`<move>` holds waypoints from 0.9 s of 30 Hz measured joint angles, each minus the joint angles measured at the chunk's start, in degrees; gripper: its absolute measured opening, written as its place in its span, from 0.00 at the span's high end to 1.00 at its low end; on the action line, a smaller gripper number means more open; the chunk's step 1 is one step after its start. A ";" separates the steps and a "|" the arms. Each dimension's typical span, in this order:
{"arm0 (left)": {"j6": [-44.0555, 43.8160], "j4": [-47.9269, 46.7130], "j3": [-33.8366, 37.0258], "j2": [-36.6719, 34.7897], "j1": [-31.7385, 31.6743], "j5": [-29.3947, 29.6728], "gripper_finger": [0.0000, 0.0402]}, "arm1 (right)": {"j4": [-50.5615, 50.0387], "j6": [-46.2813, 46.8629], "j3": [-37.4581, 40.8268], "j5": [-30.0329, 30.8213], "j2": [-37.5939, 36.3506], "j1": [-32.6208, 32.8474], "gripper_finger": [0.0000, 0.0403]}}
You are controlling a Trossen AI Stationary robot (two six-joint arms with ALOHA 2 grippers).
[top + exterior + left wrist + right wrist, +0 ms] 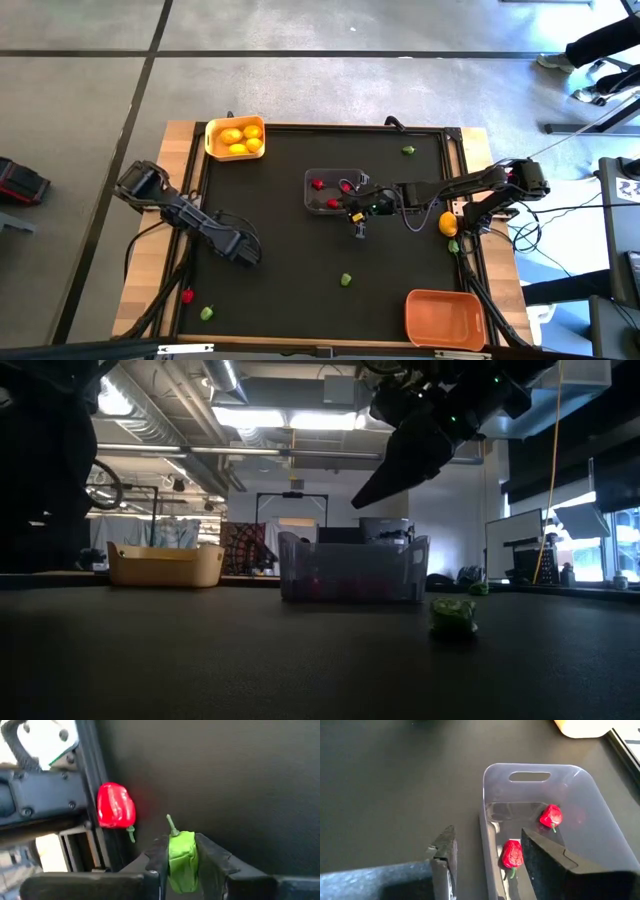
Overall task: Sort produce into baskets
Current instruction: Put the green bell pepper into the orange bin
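The clear basket [335, 190] stands mid-table and holds red pieces [512, 854]. My right gripper [487, 832] is open and empty, raised over the basket's near right corner [358, 215]. One finger is above the basket and the other above the mat; in the low view it hangs above the basket [400, 460]. The yellow basket [235, 137] at the far left holds lemons. The orange basket [445, 318] stands at the near right. My left gripper [245, 250] waits open at the left. A green piece [181, 860] shows between its fingers, lying on the mat [207, 313] beyond them.
A red piece [187, 296] lies by the mat's left rim near that green piece. Other green pieces lie on the mat at the near middle [346, 280] and far right [408, 150]. A lemon [448, 223] and a green piece [453, 246] lie at the right rim.
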State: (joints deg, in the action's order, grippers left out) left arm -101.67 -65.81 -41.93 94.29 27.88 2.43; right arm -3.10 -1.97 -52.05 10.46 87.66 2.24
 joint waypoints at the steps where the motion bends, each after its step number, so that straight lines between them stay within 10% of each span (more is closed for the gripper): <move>1: 1.18 -0.03 -0.44 0.05 0.00 0.35 0.82 | -0.09 0.04 0.00 -0.01 0.00 0.00 0.60; 14: 35.77 1.87 -9.50 -0.27 -0.27 6.18 0.79 | -18.91 5.09 -8.60 0.17 -2.64 0.04 0.60; 27: 80.86 18.22 -14.95 -0.55 -4.04 10.30 0.79 | -23.76 18.51 -14.43 -13.07 -2.95 3.52 0.60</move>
State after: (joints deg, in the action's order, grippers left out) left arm -20.81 -47.59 -56.88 93.75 23.84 12.73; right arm -26.86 16.53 -66.48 -2.61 84.71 5.76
